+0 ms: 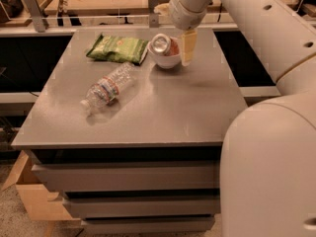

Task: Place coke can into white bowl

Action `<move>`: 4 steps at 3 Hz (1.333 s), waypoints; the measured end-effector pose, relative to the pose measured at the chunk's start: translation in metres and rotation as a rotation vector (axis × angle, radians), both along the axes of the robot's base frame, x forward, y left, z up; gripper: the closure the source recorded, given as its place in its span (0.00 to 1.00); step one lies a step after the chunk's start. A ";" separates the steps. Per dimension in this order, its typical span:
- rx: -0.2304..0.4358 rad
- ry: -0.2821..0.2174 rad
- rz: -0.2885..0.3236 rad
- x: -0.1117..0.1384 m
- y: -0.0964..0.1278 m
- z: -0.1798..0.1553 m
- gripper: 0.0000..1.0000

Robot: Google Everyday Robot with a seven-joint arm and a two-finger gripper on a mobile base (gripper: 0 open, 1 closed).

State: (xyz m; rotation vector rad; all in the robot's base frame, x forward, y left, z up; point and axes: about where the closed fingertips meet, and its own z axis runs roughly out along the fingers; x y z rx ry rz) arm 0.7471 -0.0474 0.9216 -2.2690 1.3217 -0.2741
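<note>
The coke can (162,44) lies tilted inside the white bowl (165,60) at the back middle of the table, its silver end facing the front left. My gripper (187,57) hangs just right of the bowl, at the can's red side. Its pale yellow fingers (189,43) point down and stand open, with nothing between them. The arm reaches in from the upper right.
A green snack bag (118,48) lies left of the bowl. A clear plastic water bottle with a red label (107,87) lies on its side left of the middle of the grey table (187,112). My white base fills the right front. A workbench stands behind.
</note>
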 end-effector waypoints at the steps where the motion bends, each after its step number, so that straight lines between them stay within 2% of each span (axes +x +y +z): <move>1: 0.005 0.001 -0.116 0.001 -0.044 0.005 0.00; 2: 0.012 -0.040 -0.237 -0.008 -0.086 0.022 0.00; 3: 0.039 -0.086 -0.343 -0.031 -0.121 0.040 0.00; 4: 0.036 -0.079 -0.345 -0.033 -0.121 0.036 0.00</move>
